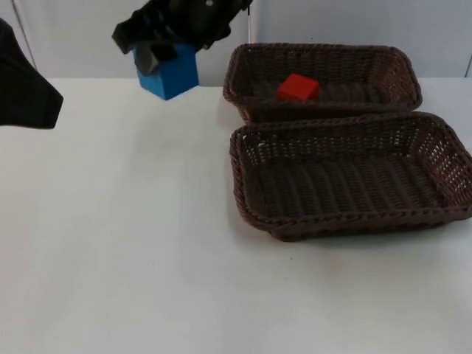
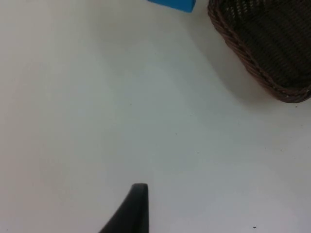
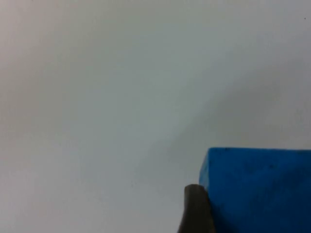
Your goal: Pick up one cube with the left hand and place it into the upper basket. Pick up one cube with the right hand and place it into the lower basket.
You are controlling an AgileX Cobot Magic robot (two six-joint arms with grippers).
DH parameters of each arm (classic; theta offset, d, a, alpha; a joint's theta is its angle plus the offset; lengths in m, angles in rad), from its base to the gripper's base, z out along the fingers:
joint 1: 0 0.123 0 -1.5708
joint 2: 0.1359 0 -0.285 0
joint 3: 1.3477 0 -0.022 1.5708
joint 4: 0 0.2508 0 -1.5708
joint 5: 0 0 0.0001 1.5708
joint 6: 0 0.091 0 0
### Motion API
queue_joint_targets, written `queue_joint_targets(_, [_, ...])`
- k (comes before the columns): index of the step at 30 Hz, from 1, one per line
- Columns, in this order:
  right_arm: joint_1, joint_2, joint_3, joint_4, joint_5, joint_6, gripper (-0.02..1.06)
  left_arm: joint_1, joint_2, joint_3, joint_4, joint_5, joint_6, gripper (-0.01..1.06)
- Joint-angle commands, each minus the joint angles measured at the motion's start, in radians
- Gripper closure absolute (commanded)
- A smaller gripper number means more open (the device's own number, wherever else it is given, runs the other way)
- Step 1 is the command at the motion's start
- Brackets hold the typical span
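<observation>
One red cube is already lodged in the upper basket. A blue cube is clamped in the right gripper, held raised for carrying to the lower basket. The left gripper waits aside; its fingers are parted.

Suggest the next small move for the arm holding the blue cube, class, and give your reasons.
Probably the right gripper should carry the blue cube across to above the lower basket. It grips the cube off the table, the red cube already lies in the upper basket, and the left gripper waits.
</observation>
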Motion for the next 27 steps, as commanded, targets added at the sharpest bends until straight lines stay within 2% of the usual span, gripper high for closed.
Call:
queue_joint_targets(1, [0.007,-0.034,-0.008,-0.014,0.041,-0.011,1.05,-0.001,-0.005,0.002,-0.002,-0.014,-0.007,0.00])
queue_joint_targets(15, [0.005,-0.112,-0.008,-0.056,0.232,-0.036,1.05,-0.001,-0.005,0.002,-0.002,-0.014,-0.004,0.00])
queue_joint_targets(19, [0.005,-0.137,-0.008,-0.063,0.262,-0.055,1.05,-0.001,-0.005,0.002,-0.002,-0.014,0.001,0.00])
queue_joint_targets(27, [0.005,-0.201,0.016,-0.073,0.262,-0.085,1.05,-0.001,-0.005,0.002,-0.002,-0.014,0.001,0.00])
